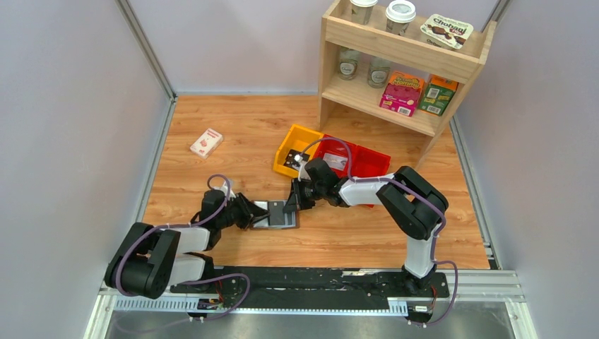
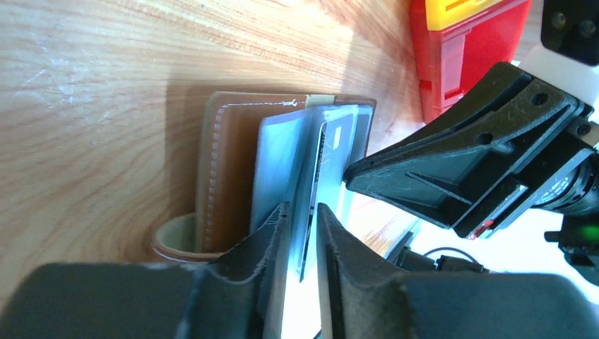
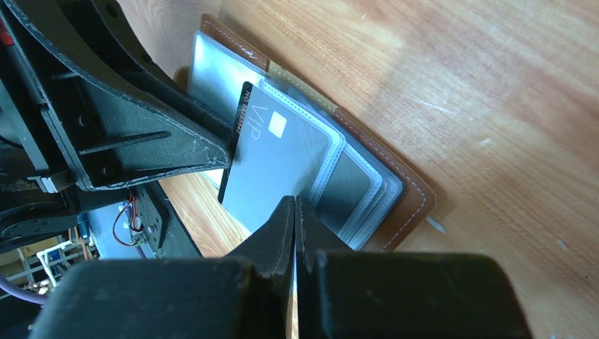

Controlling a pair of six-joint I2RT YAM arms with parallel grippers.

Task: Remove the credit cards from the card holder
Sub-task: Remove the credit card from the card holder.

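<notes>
Nearer than the card holder, open on the table, the left gripper is slightly open around a dark card partly out. Beyond the card holder, the right gripper looks nearly shut; on what, I cannot tell. Opposed pulls could bend the card.

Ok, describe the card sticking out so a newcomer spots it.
On the wooden table, centre front, lies the open brown card holder. One card juts from its clear sleeves. Only it is dark grey, marked VIP, with a pale chip.
</notes>
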